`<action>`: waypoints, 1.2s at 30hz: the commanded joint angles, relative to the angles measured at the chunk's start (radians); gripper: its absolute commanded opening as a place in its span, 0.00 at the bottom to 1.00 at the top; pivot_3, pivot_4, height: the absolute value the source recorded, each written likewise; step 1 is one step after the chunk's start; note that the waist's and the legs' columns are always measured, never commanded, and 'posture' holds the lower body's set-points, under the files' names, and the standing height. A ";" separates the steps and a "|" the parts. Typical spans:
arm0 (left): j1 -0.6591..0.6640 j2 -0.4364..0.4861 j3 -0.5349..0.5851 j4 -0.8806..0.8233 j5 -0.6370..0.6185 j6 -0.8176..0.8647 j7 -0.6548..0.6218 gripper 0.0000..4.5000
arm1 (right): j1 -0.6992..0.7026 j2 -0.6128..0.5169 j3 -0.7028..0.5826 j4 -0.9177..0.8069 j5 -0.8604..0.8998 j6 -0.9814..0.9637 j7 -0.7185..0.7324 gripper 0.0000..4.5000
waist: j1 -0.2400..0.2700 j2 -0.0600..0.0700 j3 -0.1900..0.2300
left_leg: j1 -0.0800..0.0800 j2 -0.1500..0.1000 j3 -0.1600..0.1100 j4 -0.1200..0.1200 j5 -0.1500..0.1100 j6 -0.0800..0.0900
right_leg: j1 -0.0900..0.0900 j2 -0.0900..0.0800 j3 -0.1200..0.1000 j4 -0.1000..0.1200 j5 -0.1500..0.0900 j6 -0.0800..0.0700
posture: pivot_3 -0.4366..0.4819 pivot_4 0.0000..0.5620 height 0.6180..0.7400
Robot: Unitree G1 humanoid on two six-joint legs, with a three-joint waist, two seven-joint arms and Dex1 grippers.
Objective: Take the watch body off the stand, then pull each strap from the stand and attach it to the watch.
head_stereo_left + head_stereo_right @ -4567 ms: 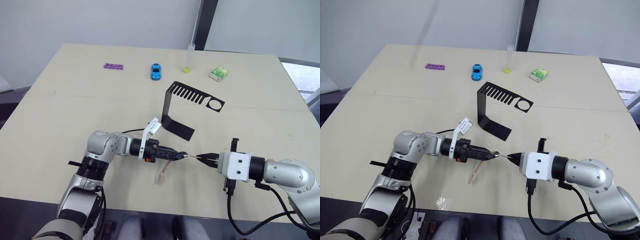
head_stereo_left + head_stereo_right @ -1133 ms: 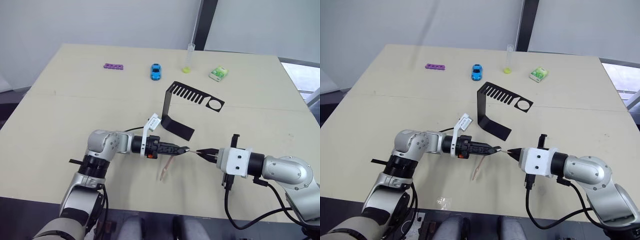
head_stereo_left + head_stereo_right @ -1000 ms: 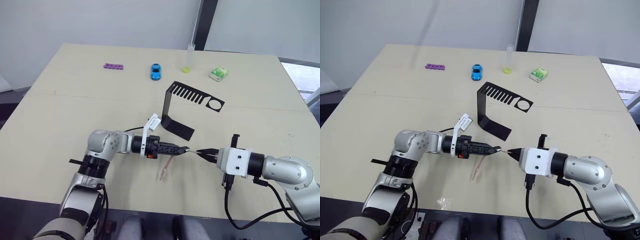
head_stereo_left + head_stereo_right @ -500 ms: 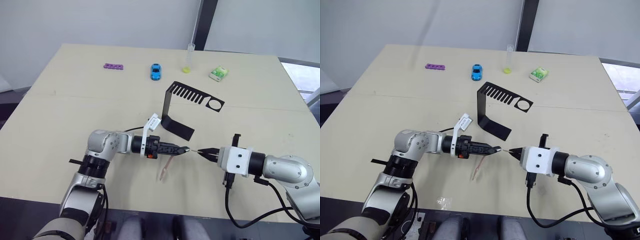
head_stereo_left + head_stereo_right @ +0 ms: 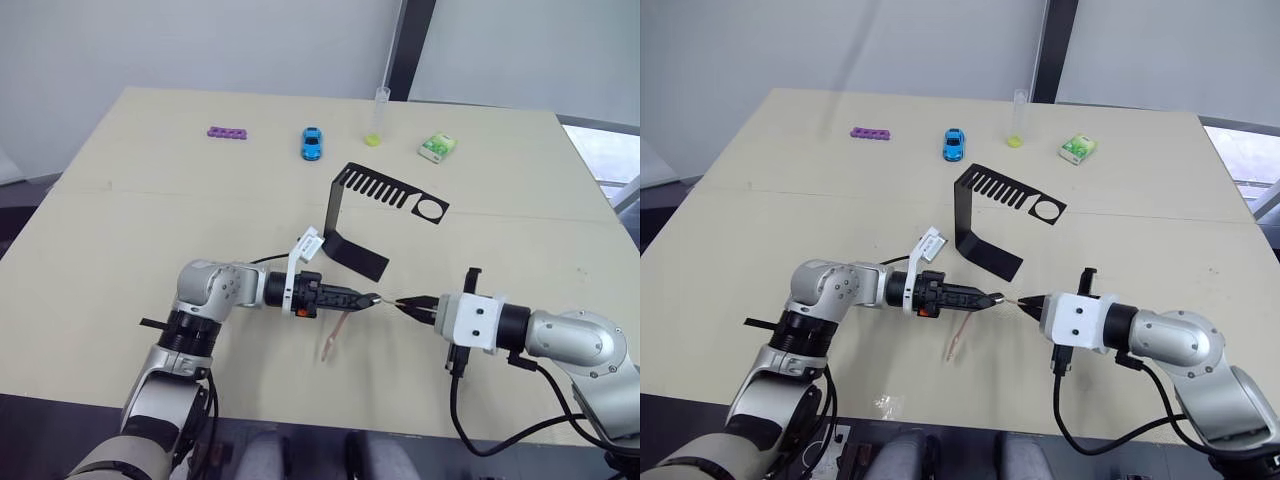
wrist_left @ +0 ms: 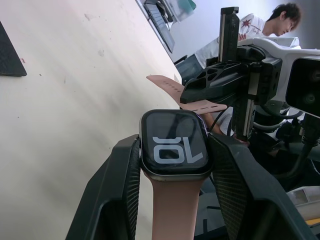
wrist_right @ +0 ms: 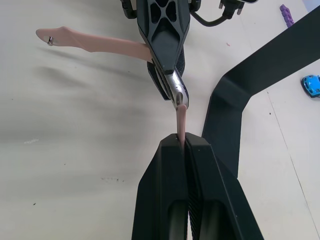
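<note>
Above the worktop, near the stand, the watch body is being clamped by the left gripper; the second strap, meeting its edge, is being pinched by the right gripper.

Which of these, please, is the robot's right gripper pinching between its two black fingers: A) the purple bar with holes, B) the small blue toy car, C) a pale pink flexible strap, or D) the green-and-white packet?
C: in the right wrist view the right gripper is shut on a pale pink strap that reaches up to the dark watch body held by the left gripper.
</note>
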 commanded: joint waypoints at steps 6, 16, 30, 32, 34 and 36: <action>-0.015 -0.005 0.013 -0.033 -0.030 0.002 -0.001 0.35 | -0.024 0.007 -0.003 -0.033 0.001 -0.005 -0.014 0.00 | 0.000 0.000 0.000 | 0.000 0.000 0.000 0.000 0.000 0.000 | 0.000 0.000 0.000 0.000 0.000 0.000 | 0.48 0.27 1.00; -0.023 -0.018 0.026 -0.029 -0.035 0.006 0.008 0.35 | -0.024 0.015 0.001 -0.053 0.006 0.013 -0.013 0.00 | 0.000 0.000 0.000 | 0.000 0.000 0.000 0.000 0.000 0.000 | 0.000 0.000 0.000 0.000 0.000 0.000 | 0.48 0.27 1.00; -0.026 -0.026 0.028 -0.038 -0.044 0.020 0.010 0.35 | -0.069 0.034 0.039 -0.052 -0.007 0.051 -0.013 0.00 | 0.001 0.000 0.000 | 0.000 0.000 0.000 0.001 0.000 0.000 | 0.000 0.000 0.000 0.000 0.000 0.000 | 0.48 0.27 1.00; -0.025 -0.026 0.028 -0.044 -0.046 0.024 0.011 0.35 | -0.079 0.035 0.041 -0.043 -0.011 0.052 -0.013 0.00 | 0.000 0.000 0.000 | 0.000 0.000 0.000 0.000 0.000 0.000 | 0.000 0.000 0.000 0.000 0.000 0.000 | 0.48 0.27 1.00; -0.021 -0.025 0.028 -0.047 -0.047 0.025 0.010 0.35 | -0.092 0.037 0.044 -0.033 -0.018 0.055 -0.014 0.00 | -0.001 0.000 0.000 | 0.000 0.000 0.000 0.000 0.000 0.000 | 0.000 0.000 0.000 0.000 0.000 0.000 | 0.48 0.27 1.00; -0.018 -0.025 0.029 -0.050 -0.049 0.026 0.010 0.35 | -0.103 0.039 0.048 -0.026 -0.024 0.058 -0.015 0.00 | -0.001 0.000 0.000 | 0.000 0.000 0.000 0.001 0.000 0.000 | 0.000 0.000 0.000 0.000 0.000 0.000 | 0.48 0.27 1.00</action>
